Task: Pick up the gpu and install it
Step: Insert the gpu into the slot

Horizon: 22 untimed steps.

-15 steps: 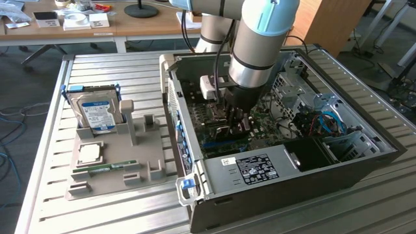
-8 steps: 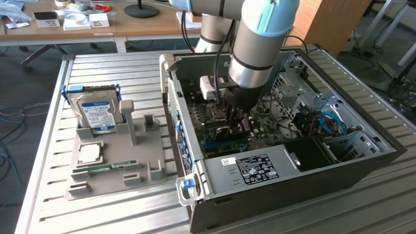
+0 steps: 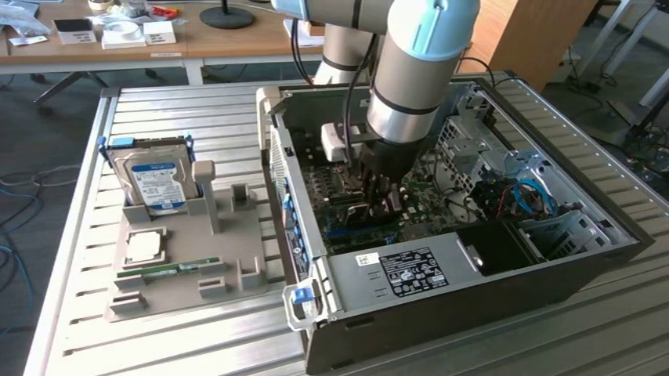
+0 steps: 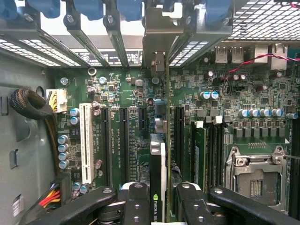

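A: Well, the fingers [image 4: 140, 206] pinch the gpu [image 4: 159, 178] edge-on, just above the motherboard [image 4: 140, 101] slots.

B: If it's tilted, I'd guess its edge misses the slot, or its bracket [image 4: 161, 42] jams at the case [image 3: 471, 313] rear.

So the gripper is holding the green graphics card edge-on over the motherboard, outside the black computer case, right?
Not outside: the exterior view shows the gripper down inside the open black computer case. The wrist view shows it holding the green graphics card edge-on over the motherboard.
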Tool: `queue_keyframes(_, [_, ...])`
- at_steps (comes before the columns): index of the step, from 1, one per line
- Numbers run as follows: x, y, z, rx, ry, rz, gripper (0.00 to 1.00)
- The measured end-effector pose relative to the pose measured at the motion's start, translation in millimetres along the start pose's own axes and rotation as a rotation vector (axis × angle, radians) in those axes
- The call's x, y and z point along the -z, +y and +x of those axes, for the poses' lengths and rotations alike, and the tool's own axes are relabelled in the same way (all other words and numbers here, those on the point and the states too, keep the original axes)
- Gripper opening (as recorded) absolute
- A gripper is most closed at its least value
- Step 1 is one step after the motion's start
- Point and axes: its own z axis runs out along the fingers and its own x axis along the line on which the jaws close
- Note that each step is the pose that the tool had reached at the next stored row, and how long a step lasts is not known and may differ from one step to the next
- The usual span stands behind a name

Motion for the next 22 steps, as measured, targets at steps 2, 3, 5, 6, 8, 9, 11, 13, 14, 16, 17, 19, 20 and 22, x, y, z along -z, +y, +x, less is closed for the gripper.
queue_keyframes(2, [-0.2,0.0,0.0,0.000,-0.0002,0.0001,0.27])
queue_keyframes(3, [-0.3,0.0,0.0,0.000,-0.0002,0.0001,0.27])
queue_keyframes(5, [-0.3,0.0,0.0,0.000,-0.0002,0.0001,0.27])
queue_keyframes(6, [-0.3,0.0,0.0,0.000,-0.0002,0.0000,0.27])
queue_keyframes(8, [-0.4,0.0,0.0,0.000,-0.0003,0.0001,0.27])
queue_keyframes(9, [-0.4,0.0,0.0,0.000,-0.0003,0.0001,0.27])
queue_keyframes(11, [-0.4,0.0,0.0,0.000,-0.0003,0.0001,0.27])
queue_keyframes(13, [-1.0,0.1,-0.2,0.000,-0.0019,0.0004,0.28])
queue_keyframes(14, [-0.9,0.1,-0.1,0.000,-0.0014,0.0005,0.28])
queue_keyframes(16, [-0.5,0.1,-0.1,0.000,-0.0005,0.0002,0.33])
queue_keyframes(17, [-0.4,0.1,0.0,0.000,-0.0003,0.0001,0.40])
queue_keyframes(19, [-0.4,0.0,0.0,0.000,-0.0005,0.0001,0.40])
queue_keyframes(20, [0.7,0.1,-0.1,0.000,0.0000,-0.0001,0.40])
queue_keyframes(22, [3.6,0.0,-0.3,0.000,-0.0002,0.0000,0.40])
